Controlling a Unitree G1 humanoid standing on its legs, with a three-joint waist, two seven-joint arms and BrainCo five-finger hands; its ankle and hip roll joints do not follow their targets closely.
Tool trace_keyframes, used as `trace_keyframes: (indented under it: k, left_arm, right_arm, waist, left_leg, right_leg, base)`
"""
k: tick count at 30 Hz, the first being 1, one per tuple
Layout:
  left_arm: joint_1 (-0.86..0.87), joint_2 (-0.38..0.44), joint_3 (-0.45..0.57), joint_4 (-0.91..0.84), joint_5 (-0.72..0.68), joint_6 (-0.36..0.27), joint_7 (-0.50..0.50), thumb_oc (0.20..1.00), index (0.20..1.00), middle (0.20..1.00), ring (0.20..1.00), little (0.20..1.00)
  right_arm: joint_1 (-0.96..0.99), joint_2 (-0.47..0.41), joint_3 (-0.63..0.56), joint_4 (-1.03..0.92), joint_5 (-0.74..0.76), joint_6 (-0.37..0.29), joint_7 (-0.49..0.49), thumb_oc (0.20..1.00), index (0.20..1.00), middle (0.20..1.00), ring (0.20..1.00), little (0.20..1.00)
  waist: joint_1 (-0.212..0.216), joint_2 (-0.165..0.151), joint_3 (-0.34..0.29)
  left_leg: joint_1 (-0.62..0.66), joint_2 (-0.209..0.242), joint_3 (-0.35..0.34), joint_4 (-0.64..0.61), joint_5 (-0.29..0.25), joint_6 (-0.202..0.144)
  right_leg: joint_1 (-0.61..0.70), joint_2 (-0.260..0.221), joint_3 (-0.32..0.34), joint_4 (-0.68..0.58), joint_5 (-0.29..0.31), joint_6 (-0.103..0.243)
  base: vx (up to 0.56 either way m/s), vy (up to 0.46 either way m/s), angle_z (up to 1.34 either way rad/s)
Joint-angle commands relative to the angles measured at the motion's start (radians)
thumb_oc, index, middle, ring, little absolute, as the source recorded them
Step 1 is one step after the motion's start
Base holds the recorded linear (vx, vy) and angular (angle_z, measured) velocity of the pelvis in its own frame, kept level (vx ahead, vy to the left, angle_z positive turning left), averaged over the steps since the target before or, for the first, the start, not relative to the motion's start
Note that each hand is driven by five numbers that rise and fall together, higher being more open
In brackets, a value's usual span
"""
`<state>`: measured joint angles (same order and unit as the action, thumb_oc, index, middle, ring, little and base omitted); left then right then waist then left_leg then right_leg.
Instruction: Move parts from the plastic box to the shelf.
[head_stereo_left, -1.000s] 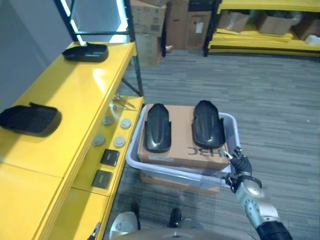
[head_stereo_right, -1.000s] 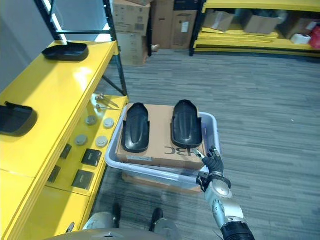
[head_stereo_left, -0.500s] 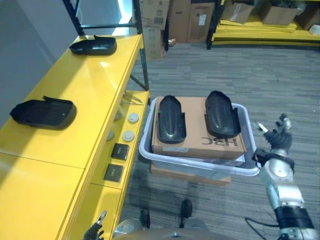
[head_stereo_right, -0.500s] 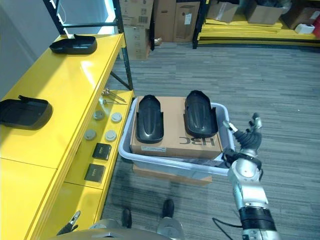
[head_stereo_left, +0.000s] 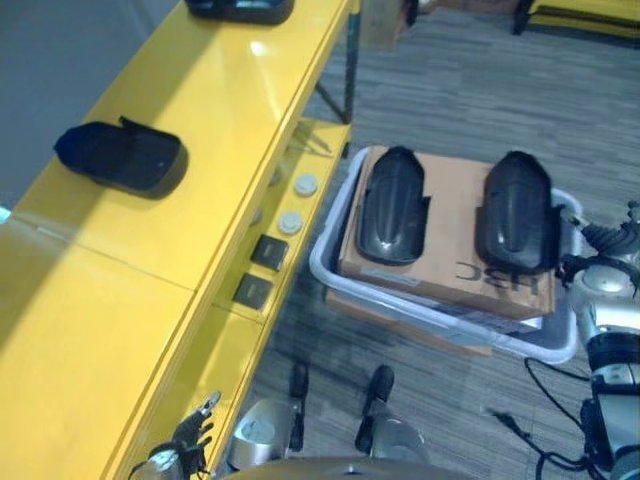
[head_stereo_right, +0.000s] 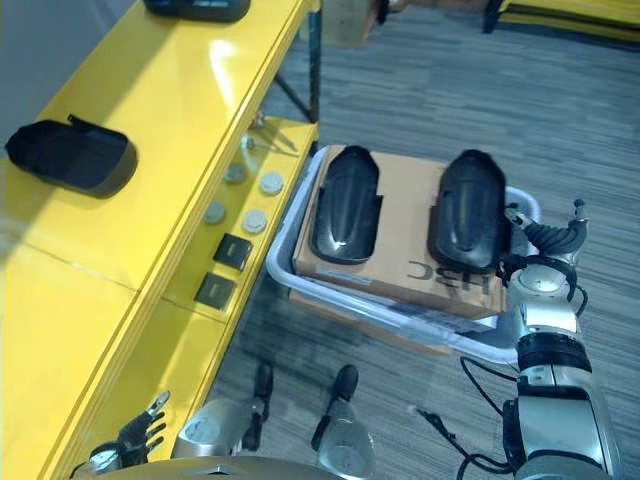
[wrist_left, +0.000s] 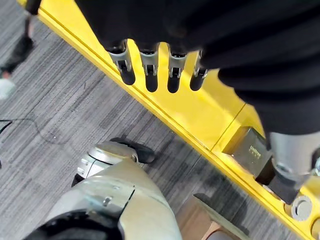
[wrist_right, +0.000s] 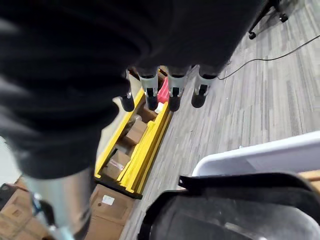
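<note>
Two black parts (head_stereo_left: 393, 205) (head_stereo_left: 514, 209) lie on a cardboard box (head_stereo_left: 445, 235) inside the plastic box (head_stereo_left: 330, 275), right of centre. Right hand (head_stereo_right: 550, 238) hovers at its right rim, fingers loosely open, empty. Left hand (head_stereo_left: 195, 432) hangs open at the lower left beside the yellow shelf (head_stereo_left: 150, 240), which carries another part (head_stereo_left: 120, 157) upper left.

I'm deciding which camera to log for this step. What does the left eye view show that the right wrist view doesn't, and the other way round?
The left eye view alone shows the yellow shelf with a black part on it, the cardboard box, the left black part and the left hand. The right wrist view alone shows the boxes on the distant yellow racking and a floor cable. Both show the right hand, the plastic box and the right black part.
</note>
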<state>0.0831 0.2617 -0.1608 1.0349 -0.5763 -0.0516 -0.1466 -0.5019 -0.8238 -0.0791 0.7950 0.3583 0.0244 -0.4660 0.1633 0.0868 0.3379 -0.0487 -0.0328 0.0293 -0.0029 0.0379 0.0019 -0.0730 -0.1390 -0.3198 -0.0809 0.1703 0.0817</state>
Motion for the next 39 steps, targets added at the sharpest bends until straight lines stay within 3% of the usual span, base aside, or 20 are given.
trace_keyframes:
  k: [1, 10, 17, 20, 21, 22, 26, 29, 31, 33, 34, 36, 39]
  left_arm:
    - [-0.017, 0.061, -0.048, 0.036, -0.031, -0.028, -0.018, 1.0, 1.0, 1.0, 1.0, 1.0]
    - [-0.042, 0.084, -0.076, 0.027, -0.091, -0.05, -0.052, 1.0, 1.0, 1.0, 1.0, 1.0]
    - [-0.031, 0.095, -0.08, 0.012, -0.095, -0.047, -0.058, 1.0, 1.0, 1.0, 1.0, 1.0]
    - [-0.027, 0.095, -0.078, 0.01, -0.087, -0.049, -0.057, 1.0, 1.0, 1.0, 1.0, 1.0]
    - [-0.017, 0.096, -0.079, 0.01, -0.091, -0.053, -0.057, 1.0, 1.0, 1.0, 1.0, 1.0]
    - [-0.01, 0.096, -0.071, 0.009, -0.09, -0.054, -0.058, 1.0, 1.0, 1.0, 1.0, 1.0]
    - [0.009, 0.081, -0.022, 0.01, -0.057, -0.05, -0.066, 1.0, 1.0, 1.0, 1.0, 1.0]
    - [0.019, 0.065, -0.001, 0.013, -0.044, -0.047, -0.059, 1.0, 1.0, 1.0, 1.0, 1.0]
    - [0.033, 0.049, 0.004, 0.024, -0.024, -0.059, -0.053, 1.0, 1.0, 1.0, 1.0, 1.0]
    - [0.044, 0.041, 0.014, 0.032, 0.006, -0.061, -0.05, 1.0, 1.0, 1.0, 1.0, 1.0]
    - [0.047, 0.06, -0.015, 0.064, 0.08, -0.006, -0.027, 1.0, 1.0, 1.0, 1.0, 1.0]
    - [0.023, 0.073, -0.026, 0.05, 0.046, 0.0, -0.03, 1.0, 1.0, 1.0, 1.0, 1.0]
    - [0.007, 0.079, -0.034, 0.044, 0.052, -0.001, -0.03, 1.0, 1.0, 1.0, 1.0, 1.0]
  right_arm:
    - [-0.033, -0.088, 0.084, -0.01, 0.028, -0.047, -0.014, 1.0, 1.0, 1.0, 1.0, 1.0]
    - [-0.12, -0.131, 0.138, 0.18, 0.069, -0.036, -0.076, 1.0, 1.0, 1.0, 1.0, 1.0]
    - [-0.092, -0.144, 0.122, 0.227, 0.098, -0.02, -0.061, 1.0, 1.0, 1.0, 1.0, 1.0]
    - [-0.075, -0.141, 0.11, 0.247, 0.133, -0.077, -0.022, 1.0, 1.0, 1.0, 1.0, 1.0]
    - [-0.064, -0.131, 0.1, 0.225, 0.23, -0.15, 0.054, 1.0, 1.0, 1.0, 1.0, 1.0]
    - [-0.058, -0.106, 0.087, 0.165, 0.277, -0.19, 0.067, 1.0, 1.0, 1.0, 1.0, 1.0]
    - [0.027, -0.011, -0.001, -0.099, 0.306, -0.219, 0.03, 1.0, 1.0, 1.0, 1.0, 1.0]
    - [0.072, 0.02, -0.029, -0.177, 0.209, -0.208, -0.004, 1.0, 1.0, 1.0, 1.0, 1.0]
    - [0.091, 0.036, -0.04, -0.19, 0.163, -0.251, -0.062, 1.0, 1.0, 1.0, 1.0, 1.0]
    - [0.111, 0.053, -0.049, -0.202, 0.188, -0.213, 0.003, 1.0, 1.0, 1.0, 1.0, 1.0]
    - [0.09, 0.092, 0.113, -0.229, 0.125, -0.12, 0.181, 1.0, 1.0, 1.0, 1.0, 1.0]
    - [0.05, 0.078, 0.108, -0.184, 0.154, -0.137, 0.162, 1.0, 1.0, 1.0, 1.0, 1.0]
    - [0.017, 0.069, 0.086, -0.127, 0.21, -0.097, 0.115, 1.0, 1.0, 1.0, 1.0, 1.0]
  waist:
    - [0.013, -0.014, -0.049]
    - [0.032, -0.005, -0.005]
    - [0.036, -0.005, -0.001]
    - [0.038, -0.003, 0.0]
    - [0.039, -0.004, -0.003]
    - [0.038, -0.006, -0.007]
    - [0.021, -0.015, -0.035]
    - [0.014, -0.021, -0.063]
    - [0.016, -0.025, -0.083]
    - [0.021, -0.03, -0.102]
    - [0.028, -0.037, -0.083]
    - [0.029, -0.03, -0.068]
    - [0.035, -0.025, -0.05]
  left_leg:
    - [-0.084, 0.012, -0.073, 0.055, -0.027, -0.032]
    - [-0.14, -0.001, -0.088, 0.079, -0.025, -0.026]
    - [-0.137, 0.0, -0.09, 0.075, -0.022, -0.027]
    - [-0.134, 0.002, -0.091, 0.072, -0.021, -0.028]
    - [-0.122, 0.002, -0.092, 0.062, -0.021, -0.03]
    - [-0.112, 0.004, -0.093, 0.054, -0.02, -0.033]
    - [-0.076, 0.01, -0.08, 0.029, -0.024, -0.037]
    - [-0.048, 0.016, -0.063, 0.029, -0.033, -0.039]
    - [-0.025, 0.02, -0.054, 0.029, -0.041, -0.039]
    - [-0.004, 0.024, -0.049, 0.031, -0.049, -0.039]
    - [-0.13, -0.022, -0.084, 0.207, -0.029, -0.033]
    - [-0.136, -0.033, -0.101, 0.202, -0.035, -0.032]
    - [-0.134, -0.032, -0.105, 0.183, -0.039, -0.025]
  right_leg:
    - [-0.019, -0.029, 0.032, 0.114, -0.113, 0.066]
    - [-0.061, -0.038, 0.031, 0.132, -0.114, 0.062]
    - [-0.051, -0.038, 0.03, 0.122, -0.111, 0.065]
    - [-0.046, -0.037, 0.032, 0.119, -0.11, 0.066]
    - [-0.033, -0.033, 0.032, 0.107, -0.11, 0.066]
    - [-0.023, -0.031, 0.03, 0.101, -0.112, 0.066]
    - [0.001, -0.026, 0.037, 0.083, -0.116, 0.072]
    - [0.028, -0.026, 0.04, 0.076, -0.12, 0.074]
    - [0.053, -0.027, 0.04, 0.068, -0.121, 0.075]
    - [0.078, -0.029, 0.039, 0.062, -0.122, 0.076]
    - [0.078, -0.022, 0.106, 0.144, -0.139, 0.05]
    - [0.041, -0.038, 0.1, 0.151, -0.132, 0.061]
    - [0.018, -0.052, 0.085, 0.148, -0.12, 0.071]
  base:
    - [-0.05, 0.035, 0.14]
    - [-0.03, 0.02, 0.05]
    - [0.0, -0.002, 0.01]
    - [0.0, 0.0, 0.0]
    - [0.0, 0.0, 0.0]
    - [0.03, 0.015, 0.01]
    - [0.05, 0.033, -0.03]
    - [0.11, 0.037, 0.0]
    - [0.15, 0.018, -0.02]
    - [0.18, -0.001, -0.07]
    - [0.1, 0.035, -0.05]
    - [-0.08, 0.059, -0.09]
    - [-0.08, 0.013, 0.12]
